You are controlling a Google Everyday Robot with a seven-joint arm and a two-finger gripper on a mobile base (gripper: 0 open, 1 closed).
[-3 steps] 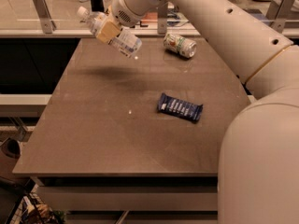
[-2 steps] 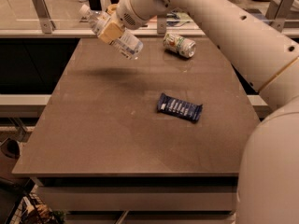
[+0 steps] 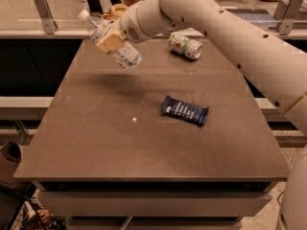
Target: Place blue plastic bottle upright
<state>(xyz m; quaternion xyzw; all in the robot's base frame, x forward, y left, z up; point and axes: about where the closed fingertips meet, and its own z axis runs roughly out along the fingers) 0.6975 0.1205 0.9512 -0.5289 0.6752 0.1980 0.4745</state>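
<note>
My end effector (image 3: 111, 41) is clamped around the middle of the blue plastic bottle (image 3: 126, 57), one tan finger pad (image 3: 109, 42) pressed across its label. The bottle hangs in the air over the far left part of the tabletop (image 3: 96, 143), touching nothing but me. It is tilted, with its white cap high and toward the far left and its clear base lower and toward the near right. A soft shadow lies on the tabletop beneath it.

My arm (image 3: 230, 28) reaches in from the right, crossing above the far edge. Just beyond my wrist, a drink can (image 3: 185, 46) lies on its side near the far edge. Toward the middle right of the tabletop, a flat dark-blue snack wrapper (image 3: 185, 111) lies well apart from the bottle. A small white speck (image 3: 134, 120) sits to its left.
</note>
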